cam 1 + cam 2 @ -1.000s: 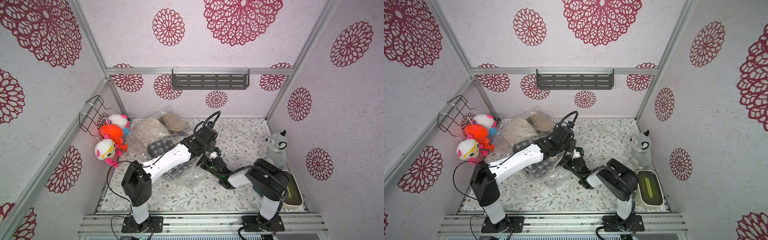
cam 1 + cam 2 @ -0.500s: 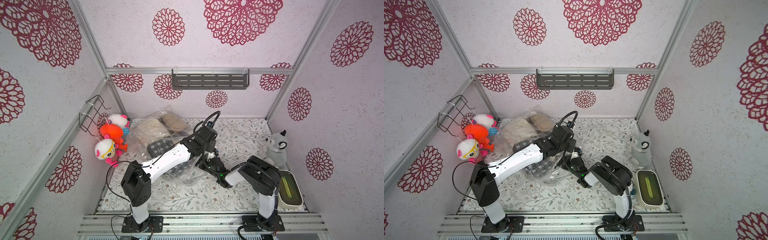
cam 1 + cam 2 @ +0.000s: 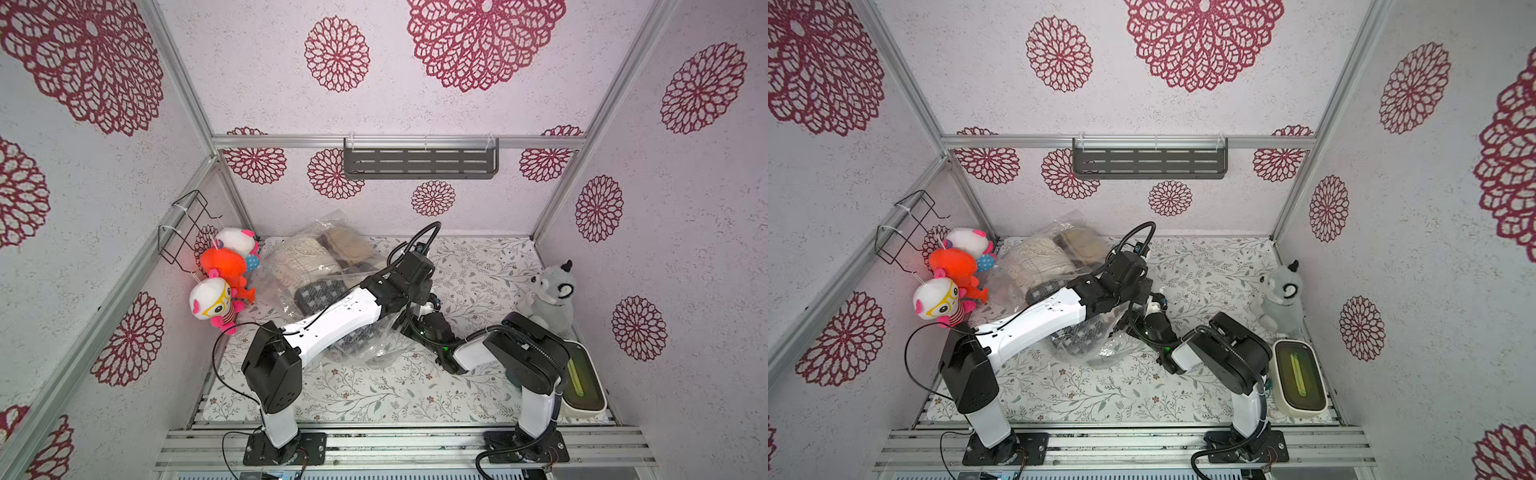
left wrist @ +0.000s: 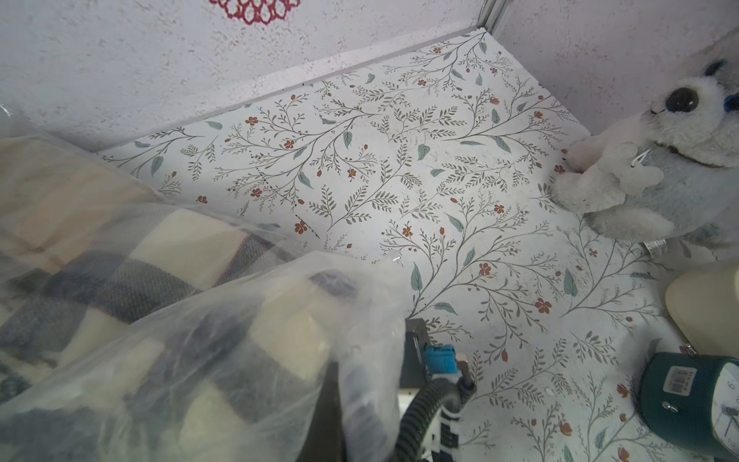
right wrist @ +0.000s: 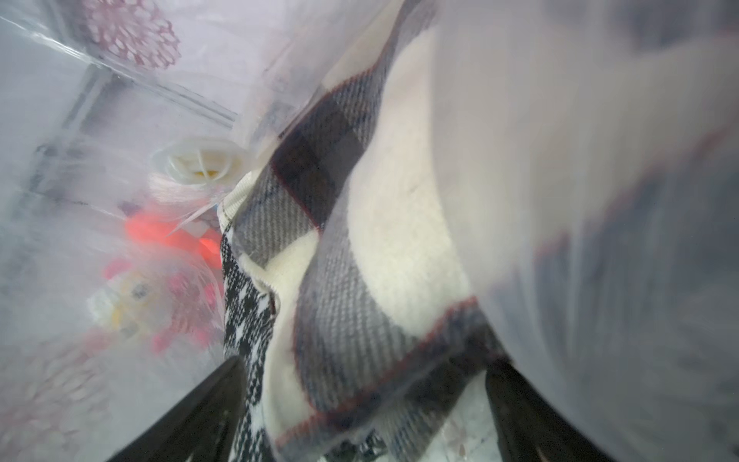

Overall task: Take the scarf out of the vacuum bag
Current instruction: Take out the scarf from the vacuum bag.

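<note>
The right gripper (image 5: 364,364) has pushed into the bag (image 3: 374,353) on the bench's (image 3: 478,266) left half, jaws now wide astride the scarf (image 5: 360,260) inside; the left gripper (image 3: 409,305) stays pinched on the bag's mouth; a grasp looks imminent.

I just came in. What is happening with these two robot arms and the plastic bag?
The robot is taking a scarf out of the clear bag. The left claw is shut and seems to hold the bag's edge up, so its mouth is open. The right claw is inside, open, one finger on each side of the checked scarf. The scarf is not gripped yet.
</note>
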